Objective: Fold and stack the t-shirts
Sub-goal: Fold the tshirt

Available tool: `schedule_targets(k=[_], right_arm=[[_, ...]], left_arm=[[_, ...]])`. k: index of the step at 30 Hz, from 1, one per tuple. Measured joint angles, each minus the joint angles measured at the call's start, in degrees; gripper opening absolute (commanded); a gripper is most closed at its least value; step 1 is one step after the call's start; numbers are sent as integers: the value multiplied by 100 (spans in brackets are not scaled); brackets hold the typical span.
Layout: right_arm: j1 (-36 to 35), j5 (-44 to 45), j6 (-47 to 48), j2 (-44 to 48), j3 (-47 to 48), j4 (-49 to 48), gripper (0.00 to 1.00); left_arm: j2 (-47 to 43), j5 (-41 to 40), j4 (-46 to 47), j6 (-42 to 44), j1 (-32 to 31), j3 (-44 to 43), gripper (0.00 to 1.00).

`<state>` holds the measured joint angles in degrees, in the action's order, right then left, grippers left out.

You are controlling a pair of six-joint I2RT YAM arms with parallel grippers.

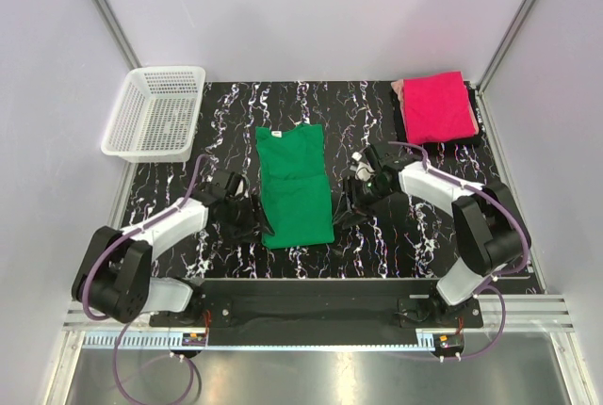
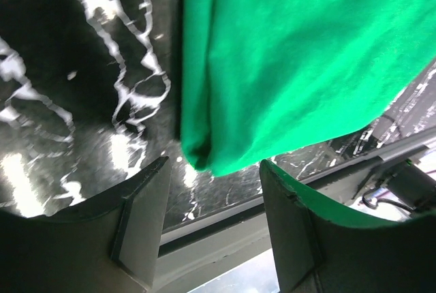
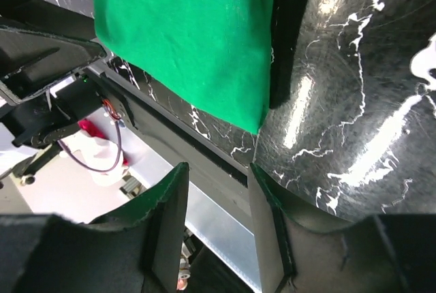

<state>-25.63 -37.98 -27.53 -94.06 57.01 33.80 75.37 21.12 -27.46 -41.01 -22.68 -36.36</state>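
Left pincer (image 2: 214, 170) and right pincer (image 3: 218, 170) stand spread and empty beside the green t-shirt (image 1: 295, 184); better to pinch both lower corners evenly.

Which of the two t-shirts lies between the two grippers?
The green t-shirt, flat in the middle. The pink t-shirt sits folded at the far right, away from both.

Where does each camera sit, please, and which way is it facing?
Top external: above and behind the arms, looking down at the table, green t-shirt, pink t-shirt and basket; both arms show.
Left wrist: on the left arm, low over the table, facing the green t-shirt's near left corner; its own fingers show.
Right wrist: on the right arm, facing the near right corner; its own fingers show.
Shared: all three see the green t-shirt.
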Motion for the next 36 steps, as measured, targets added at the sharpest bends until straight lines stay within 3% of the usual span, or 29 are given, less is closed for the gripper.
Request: schedule_targets(k=[10, 36], right_arm=[[0, -267, -192, -55, -643, -363, 50], [-76, -636, -337, -743, -710, -1025, 54]], left_arm=[[264, 260, 302, -2, 0, 22, 59], [527, 592, 332, 2, 0, 125, 57]])
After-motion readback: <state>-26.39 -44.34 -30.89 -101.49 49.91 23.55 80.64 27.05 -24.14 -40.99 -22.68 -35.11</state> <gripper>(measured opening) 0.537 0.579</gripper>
